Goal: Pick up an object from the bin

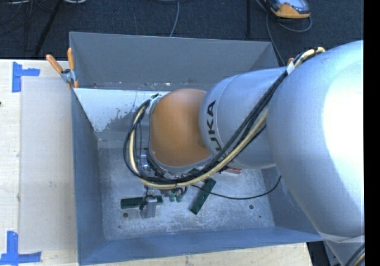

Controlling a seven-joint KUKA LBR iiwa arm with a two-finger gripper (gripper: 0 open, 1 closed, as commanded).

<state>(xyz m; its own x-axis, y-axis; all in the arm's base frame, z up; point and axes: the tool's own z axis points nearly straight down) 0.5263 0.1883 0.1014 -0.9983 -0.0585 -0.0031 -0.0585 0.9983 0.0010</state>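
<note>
You've got the arm (pixel 309 140) in from the right, its orange wrist cover (pixel 178 125) low over the middle of the grey bin (pixel 166 63), with cables (pixel 133 140) looped round it. Under the cover, the pincer (pixel 149 205) is down near the bin floor, toward the near-left part. Released or clenched? I can't tell; the wrist hides most of it.

Just beside it on the left lies a dark flat piece (pixel 131 202). Whether it touches the pincer or only lies next to it, I can't say. Off to the right, a dark green bar (pixel 202 195) lies tilted on the floor, its upper end tucked under the cables, apart from the pincer. Between the two sit a few small green bits (pixel 174 198).

Now your room. The floor is open along the near wall and out to the near-right corner. It is open again from the flat piece across to the left wall. The far half lies under the arm's bulk.
</note>
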